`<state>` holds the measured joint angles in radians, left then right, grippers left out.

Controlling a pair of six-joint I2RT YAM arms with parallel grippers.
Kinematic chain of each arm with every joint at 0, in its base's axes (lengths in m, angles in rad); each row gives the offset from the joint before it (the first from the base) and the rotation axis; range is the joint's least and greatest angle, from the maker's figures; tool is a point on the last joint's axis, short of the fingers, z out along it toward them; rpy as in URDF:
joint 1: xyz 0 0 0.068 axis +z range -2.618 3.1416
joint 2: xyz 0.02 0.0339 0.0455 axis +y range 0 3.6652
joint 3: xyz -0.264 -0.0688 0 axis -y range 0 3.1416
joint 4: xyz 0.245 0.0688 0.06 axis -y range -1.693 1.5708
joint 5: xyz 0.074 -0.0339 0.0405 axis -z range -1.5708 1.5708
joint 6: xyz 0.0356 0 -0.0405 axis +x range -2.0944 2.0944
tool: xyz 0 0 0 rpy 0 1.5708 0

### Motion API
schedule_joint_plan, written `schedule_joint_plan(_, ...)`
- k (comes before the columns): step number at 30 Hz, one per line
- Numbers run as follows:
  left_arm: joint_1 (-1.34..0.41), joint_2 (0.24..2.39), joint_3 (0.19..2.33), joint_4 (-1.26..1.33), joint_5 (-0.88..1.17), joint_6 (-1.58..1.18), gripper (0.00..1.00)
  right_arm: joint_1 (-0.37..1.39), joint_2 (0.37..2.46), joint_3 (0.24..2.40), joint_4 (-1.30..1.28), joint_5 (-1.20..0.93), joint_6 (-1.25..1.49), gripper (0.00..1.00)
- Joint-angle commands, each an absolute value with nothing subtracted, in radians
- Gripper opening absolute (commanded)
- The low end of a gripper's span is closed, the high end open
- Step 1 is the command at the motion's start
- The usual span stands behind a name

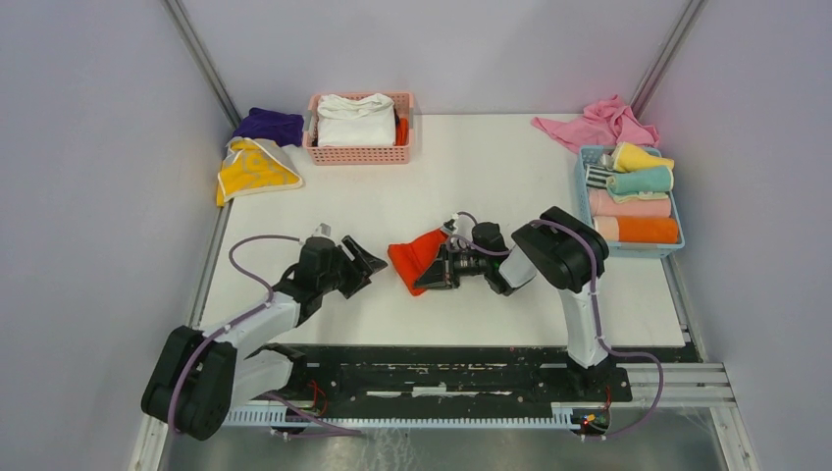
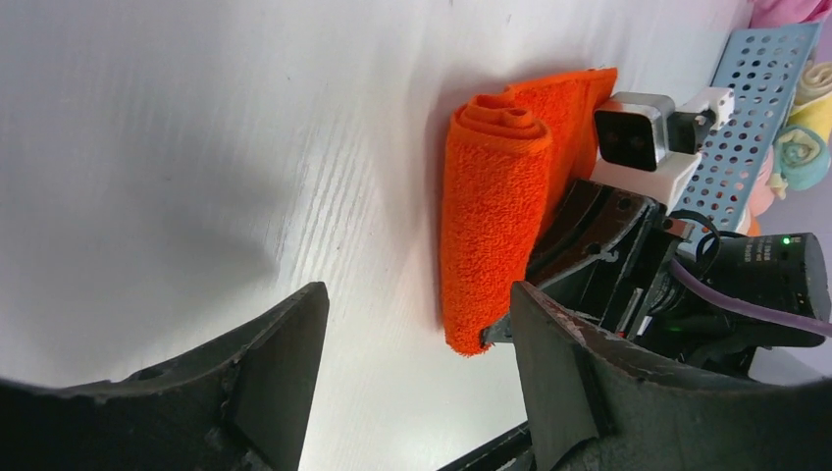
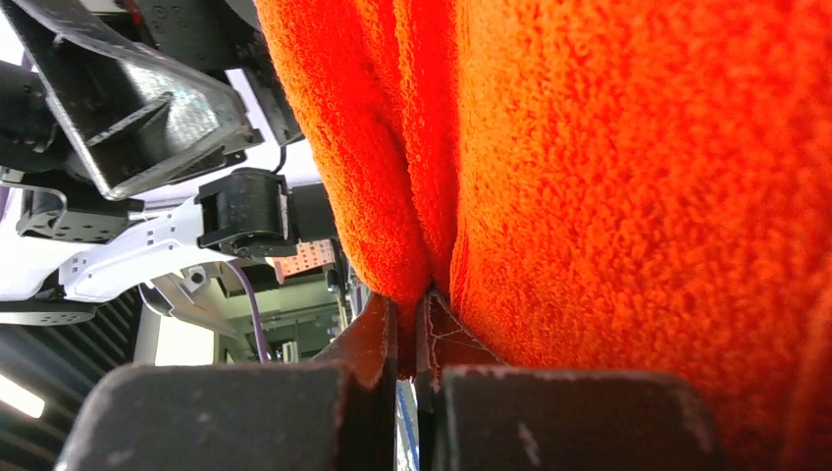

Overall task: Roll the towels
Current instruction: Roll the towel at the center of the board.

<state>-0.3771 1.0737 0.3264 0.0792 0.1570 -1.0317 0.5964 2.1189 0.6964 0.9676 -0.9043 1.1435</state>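
An orange-red towel [image 1: 414, 257], partly rolled, lies in the middle of the table. My right gripper [image 1: 432, 275] is shut on its edge; in the right wrist view the cloth [image 3: 608, 177] is pinched between the closed fingers. In the left wrist view the towel [image 2: 495, 196] shows a rolled end, with the right gripper's fingers against its right side. My left gripper [image 1: 365, 265] is open and empty, just left of the towel, not touching it. A bright yellow towel with grey [image 1: 253, 169] and a purple towel [image 1: 270, 125] lie at the far left.
A pink basket [image 1: 359, 152] with white cloth stands at the back centre. A blue basket [image 1: 667, 245] at the right holds several rolled towels [image 1: 638, 206]. A pink cloth [image 1: 598, 123] lies behind it. The table's front edge is close behind both grippers.
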Motion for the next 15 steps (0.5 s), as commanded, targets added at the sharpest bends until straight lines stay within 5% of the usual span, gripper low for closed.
schedule_joint_plan(1, -0.374, 1.179, 0.348, 0.279, 0.247, -1.076, 0.75, 0.577, 2.158, 0.656, 1.089, -0.908, 1.219, 0.04)
schedule_joint_plan(10, -0.376, 1.419, 0.414, 0.458, 0.292, -1.097, 0.74, 0.568, 2.121, 0.657, 0.791, -0.870, 1.057, 0.07)
schedule_joint_plan(15, -0.398, 1.566, 0.462, 0.508, 0.304, -1.104, 0.64, 0.566, 2.130, 0.660, 0.771, -0.865, 1.046, 0.08)
